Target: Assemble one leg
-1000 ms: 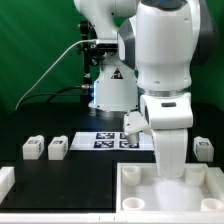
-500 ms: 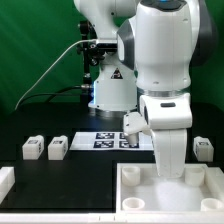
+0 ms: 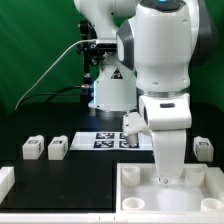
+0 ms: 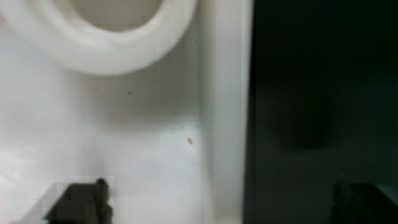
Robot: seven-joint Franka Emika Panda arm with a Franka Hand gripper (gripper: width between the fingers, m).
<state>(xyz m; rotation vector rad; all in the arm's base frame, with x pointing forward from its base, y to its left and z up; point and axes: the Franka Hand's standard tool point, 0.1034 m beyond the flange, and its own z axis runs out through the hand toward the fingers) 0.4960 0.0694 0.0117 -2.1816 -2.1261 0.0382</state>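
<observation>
White legs [image 3: 57, 148] sit loose by the desk edge on the exterior view's left; none looks fitted. Gripper [image 4: 221, 205] fingers apart, empty, over panel [image 3: 140, 190].

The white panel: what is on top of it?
Only the arm's open gripper hovers over the white panel, near one of its four round raised rings; nothing else shows on it. The arm covers the panel's middle in the exterior view.

White robot arm [image 3: 165, 125] still
Its two-finger gripper [image 4: 222, 203] has stayed just over the large white raised-rim square panel [image 3: 126, 176].
</observation>
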